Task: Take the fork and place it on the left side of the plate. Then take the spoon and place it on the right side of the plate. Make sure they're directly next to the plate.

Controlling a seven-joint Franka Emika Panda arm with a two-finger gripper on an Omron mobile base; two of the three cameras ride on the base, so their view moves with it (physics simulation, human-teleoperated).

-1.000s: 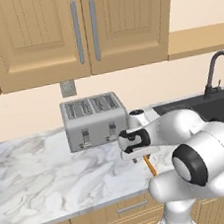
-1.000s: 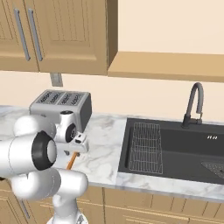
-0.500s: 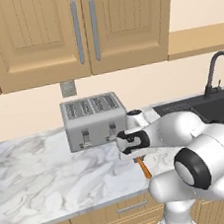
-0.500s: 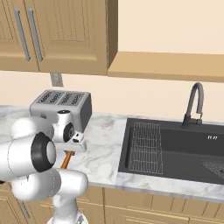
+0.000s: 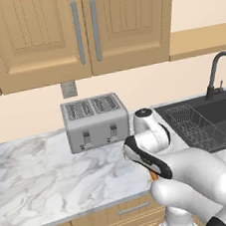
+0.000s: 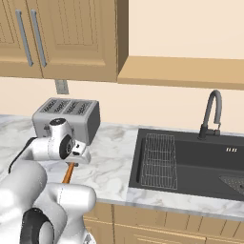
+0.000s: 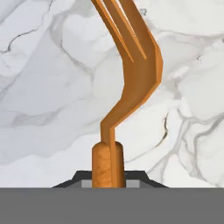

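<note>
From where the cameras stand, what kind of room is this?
It looks like a home kitchen, computer-rendered. The white and grey marble counter carries a silver four-slot toaster, a black sink with a dark curved tap is set into it, and light wooden wall cabinets hang above.

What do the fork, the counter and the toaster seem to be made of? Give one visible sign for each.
Fork: probably wood or plastic; matte orange-brown, faintly grained handle.
Counter: looks like polished marble; white with grey veining.
Toaster: seemingly brushed metal; even grey with a soft sheen.
</note>
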